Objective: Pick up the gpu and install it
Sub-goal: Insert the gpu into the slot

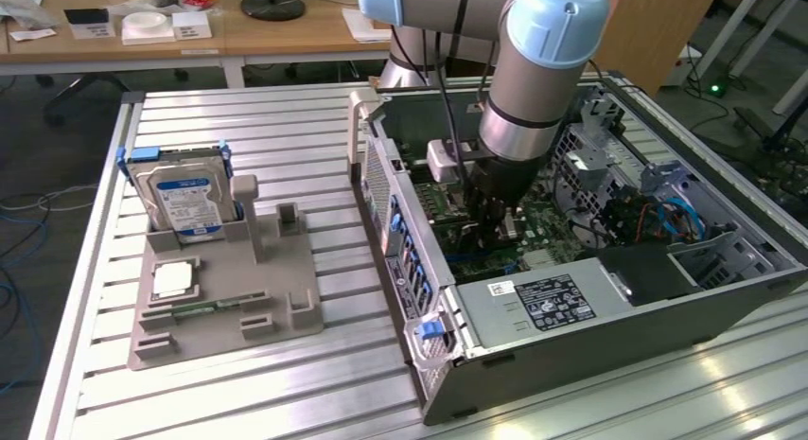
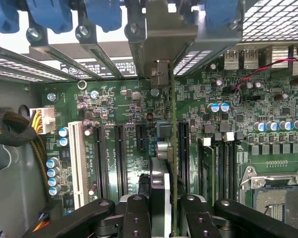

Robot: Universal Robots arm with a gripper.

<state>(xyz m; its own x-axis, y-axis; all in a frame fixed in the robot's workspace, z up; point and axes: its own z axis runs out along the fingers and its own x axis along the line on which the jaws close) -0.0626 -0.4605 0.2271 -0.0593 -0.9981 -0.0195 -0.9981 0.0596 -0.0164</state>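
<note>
Gripping the gpu (image 2: 161,198) edge-on between closed fingers (image 2: 135,218), above motherboard (image 2: 114,119).

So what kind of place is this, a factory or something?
More likely a lab or workshop: desks with clutter behind, an open computer case on a slatted metal table, and a parts stand holding a hard drive.

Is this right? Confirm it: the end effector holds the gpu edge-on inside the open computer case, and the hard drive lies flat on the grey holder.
Wrong on one point: in the exterior view the hard drive stands upright in the grey holder. The rest holds: the end effector grips the gpu inside the computer case.
</note>
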